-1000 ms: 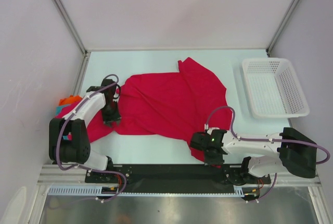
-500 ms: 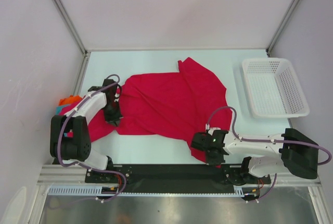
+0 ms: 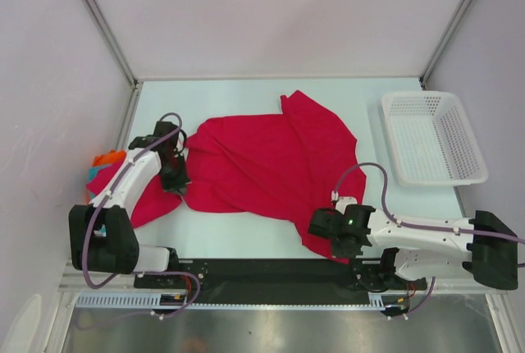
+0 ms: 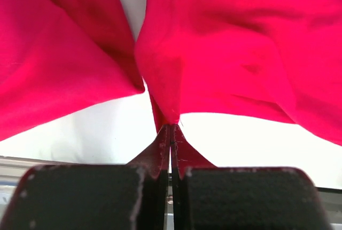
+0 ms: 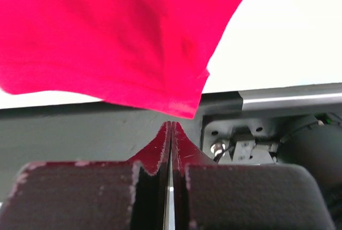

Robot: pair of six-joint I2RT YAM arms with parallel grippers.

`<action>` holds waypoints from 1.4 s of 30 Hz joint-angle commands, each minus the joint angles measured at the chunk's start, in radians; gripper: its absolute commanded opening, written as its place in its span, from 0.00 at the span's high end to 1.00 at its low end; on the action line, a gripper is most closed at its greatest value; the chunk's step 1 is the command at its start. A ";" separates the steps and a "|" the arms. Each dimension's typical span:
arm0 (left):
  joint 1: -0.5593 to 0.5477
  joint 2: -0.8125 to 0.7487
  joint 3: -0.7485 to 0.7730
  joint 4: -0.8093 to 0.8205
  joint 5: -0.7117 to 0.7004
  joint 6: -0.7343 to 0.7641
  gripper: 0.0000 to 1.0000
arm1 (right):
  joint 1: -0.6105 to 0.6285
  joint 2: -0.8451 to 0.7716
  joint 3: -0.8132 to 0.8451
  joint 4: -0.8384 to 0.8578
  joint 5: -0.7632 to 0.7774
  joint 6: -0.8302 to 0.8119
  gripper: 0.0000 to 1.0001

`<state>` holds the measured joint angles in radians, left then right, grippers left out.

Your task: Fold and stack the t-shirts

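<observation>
1. The red t-shirt [image 3: 271,164] lies in the middle of the table [image 3: 230,107]. It is spread out but crumpled, with one corner turned up toward the far side. No fold is made in it yet.
2. A second red shirt [image 3: 149,204] lies at the left edge, partly under the left arm, and it is also not folded. Behind it is a small heap of orange and teal garments [image 3: 102,160].
3. No stack is seen anywhere, so I judge the task is near its beginning.
4. The left gripper [image 4: 171,127] has its fingers pressed together on a thin edge of the red t-shirt, at the shirt's left side.
5. The right gripper [image 5: 171,124] is also pressed together, at the near right corner of the same shirt. The hem reaches its tips, but I cannot tell if the cloth is really caught.
6. What is left, in my judgement: flatten this shirt, fold it, then do the same with the others and pile them.
7. The white basket [image 3: 422,95] stands apart at the right.
</observation>
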<state>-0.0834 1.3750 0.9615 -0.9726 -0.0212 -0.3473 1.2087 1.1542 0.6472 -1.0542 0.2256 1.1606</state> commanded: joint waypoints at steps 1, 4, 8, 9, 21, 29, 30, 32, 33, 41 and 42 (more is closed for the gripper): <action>-0.006 -0.074 0.089 -0.052 0.006 0.008 1.00 | 0.012 -0.048 0.083 -0.112 0.087 0.054 1.00; -0.006 -0.086 0.091 -0.060 0.004 0.011 1.00 | 0.014 -0.050 0.080 -0.122 0.084 0.060 1.00; -0.006 -0.083 0.057 -0.051 0.007 0.014 1.00 | 0.014 -0.019 0.068 -0.115 0.067 0.063 0.61; -0.006 -0.085 0.051 -0.045 0.007 0.016 1.00 | 0.015 0.002 0.066 -0.113 0.064 0.065 0.57; -0.004 -0.070 0.046 -0.029 0.012 0.028 1.00 | 0.015 0.090 -0.004 -0.003 0.017 0.056 0.49; -0.004 -0.053 0.066 -0.028 0.012 0.045 1.00 | -0.014 0.127 -0.018 0.037 0.031 0.047 0.49; -0.006 -0.050 0.072 -0.029 0.012 0.047 1.00 | -0.017 0.133 -0.023 0.046 0.031 0.047 0.50; -0.004 -0.042 0.085 -0.031 0.037 0.054 1.00 | -0.023 0.140 -0.035 0.078 0.024 0.048 0.55; -0.006 -0.040 0.088 -0.032 0.038 0.057 1.00 | -0.021 0.147 -0.040 0.092 0.015 0.050 0.58; -0.004 -0.036 0.086 -0.020 0.073 0.065 1.00 | -0.003 0.206 -0.047 0.155 -0.009 0.079 1.00; -0.004 -0.039 0.086 -0.020 0.075 0.065 1.00 | 0.005 0.208 -0.044 0.154 -0.008 0.088 1.00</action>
<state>-0.0830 1.3430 1.0119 -1.0115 0.0170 -0.3042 1.1938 1.3148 0.6460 -0.9764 0.2005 1.1973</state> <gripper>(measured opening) 0.004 0.019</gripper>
